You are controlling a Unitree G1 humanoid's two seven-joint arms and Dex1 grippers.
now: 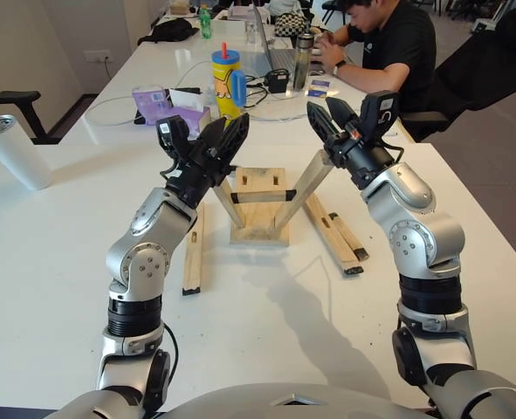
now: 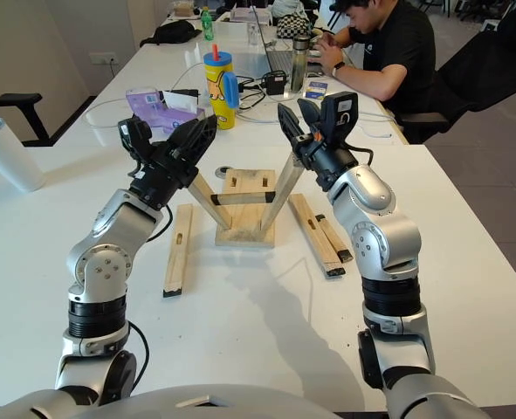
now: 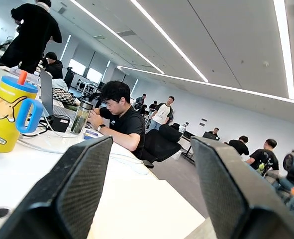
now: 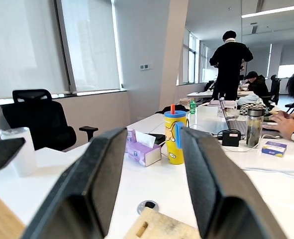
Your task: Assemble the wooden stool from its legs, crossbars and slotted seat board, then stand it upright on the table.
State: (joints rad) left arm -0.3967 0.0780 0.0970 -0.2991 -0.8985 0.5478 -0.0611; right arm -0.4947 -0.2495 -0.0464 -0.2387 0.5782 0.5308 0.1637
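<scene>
The slotted seat board (image 1: 259, 229) lies flat mid-table. Over it two legs, the left leg (image 1: 227, 205) and the right leg (image 1: 303, 192), stand tilted and are joined by a crossbar (image 1: 262, 196). My left gripper (image 1: 202, 133) is open just above the left leg's top, with nothing between its fingers (image 3: 82, 189). My right gripper (image 1: 327, 116) is open above the right leg's top, its fingers (image 4: 102, 184) empty too. A loose slotted leg (image 1: 192, 249) lies on the left of the board. Further loose pieces (image 1: 334, 231) lie on its right.
A white tumbler (image 1: 13, 150) stands at the table's left edge. At the back are a yellow cup (image 1: 227, 83), a purple tissue box (image 1: 157, 100), cables and a bottle (image 1: 303, 52). A person sits at the far right corner. The near table surface is bare.
</scene>
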